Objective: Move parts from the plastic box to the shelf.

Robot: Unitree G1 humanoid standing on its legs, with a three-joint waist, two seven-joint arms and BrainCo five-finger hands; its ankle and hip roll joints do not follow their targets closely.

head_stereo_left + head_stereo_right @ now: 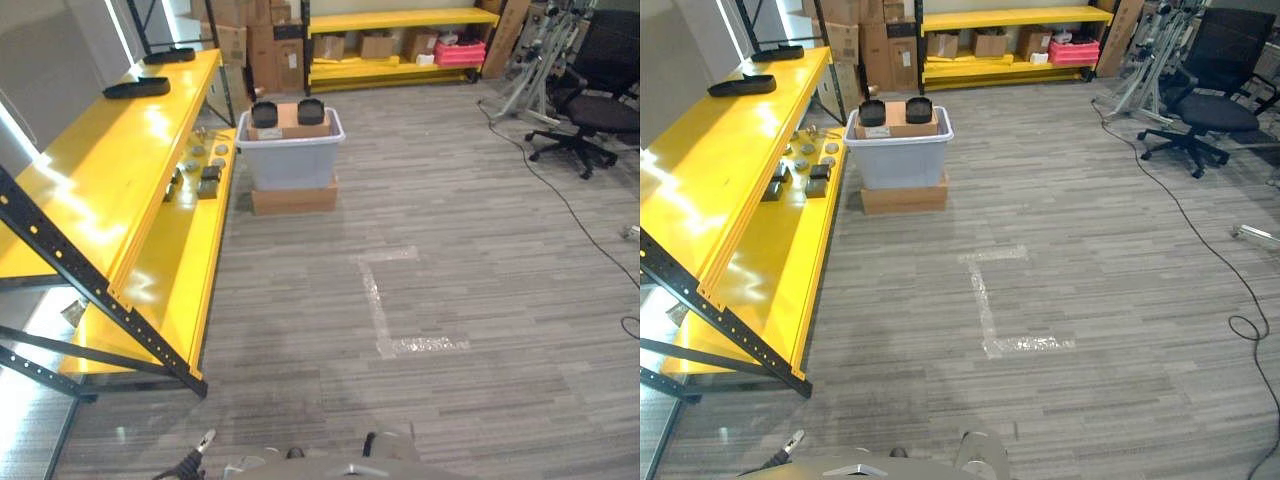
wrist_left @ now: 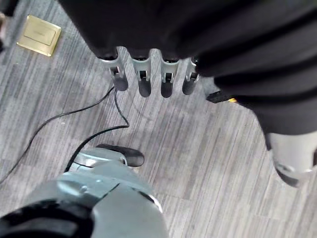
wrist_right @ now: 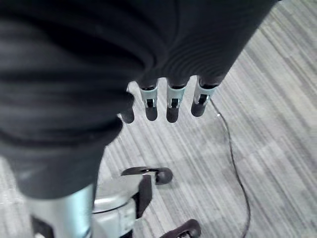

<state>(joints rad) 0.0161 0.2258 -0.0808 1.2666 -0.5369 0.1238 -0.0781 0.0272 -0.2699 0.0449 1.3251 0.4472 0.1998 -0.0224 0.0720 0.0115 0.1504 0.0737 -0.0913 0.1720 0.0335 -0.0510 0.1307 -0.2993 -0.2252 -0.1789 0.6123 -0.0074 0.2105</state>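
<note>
A grey plastic box [image 1: 290, 160] stands on a flat cardboard box [image 1: 293, 197] on the floor ahead, beside the long yellow shelf [image 1: 110, 170] at the left. Two black round parts [image 1: 265, 113] rest on a cardboard piece at the top of the box. Several small dark and metal parts [image 1: 208, 180] lie on the shelf's lower level next to the box. My left hand [image 2: 143, 82] hangs over the floor with straight fingers and holds nothing. My right hand [image 3: 173, 104] hangs the same way, fingers straight and nothing in it.
Two flat black trays [image 1: 137, 88] lie on the shelf's upper level. A second yellow shelf [image 1: 400, 20] with cardboard boxes and a pink crate [image 1: 460, 52] lines the back wall. A black office chair [image 1: 590, 110] stands at the right. White tape [image 1: 385, 300] marks the floor.
</note>
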